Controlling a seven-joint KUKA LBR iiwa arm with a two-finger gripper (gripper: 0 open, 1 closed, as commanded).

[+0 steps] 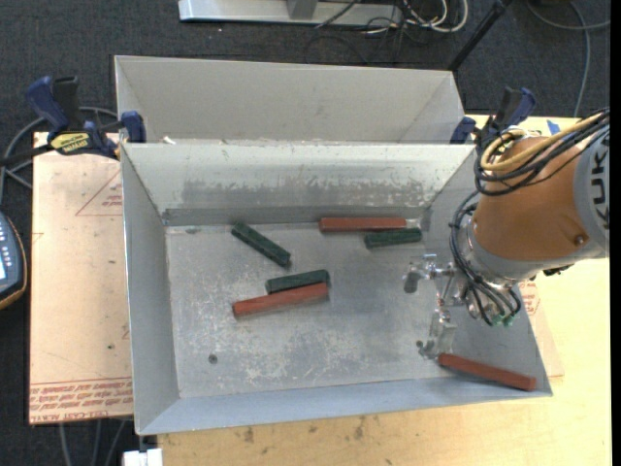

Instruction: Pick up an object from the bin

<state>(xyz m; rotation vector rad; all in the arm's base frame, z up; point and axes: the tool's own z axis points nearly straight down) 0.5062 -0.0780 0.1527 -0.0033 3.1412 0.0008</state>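
My gripper (424, 311) hangs low over the right side of the bin, open, with bare bin floor between its fingers. A red-brown bar (487, 371) lies along the front right corner, just in front of and to the right of the nearer fingertip (428, 346), and close to it. A dark green bar (393, 238) lies by the back wall, a little behind the farther fingertip (414, 279). Next to it, on its left, lies a second red-brown bar (363, 224).
Near the bin's middle a dark green bar (298, 282) rests against a red-brown bar (279, 301). Another dark green bar (260, 244) lies slanted at the back left. The arm with its orange cover and cables hangs over the bin's right wall.
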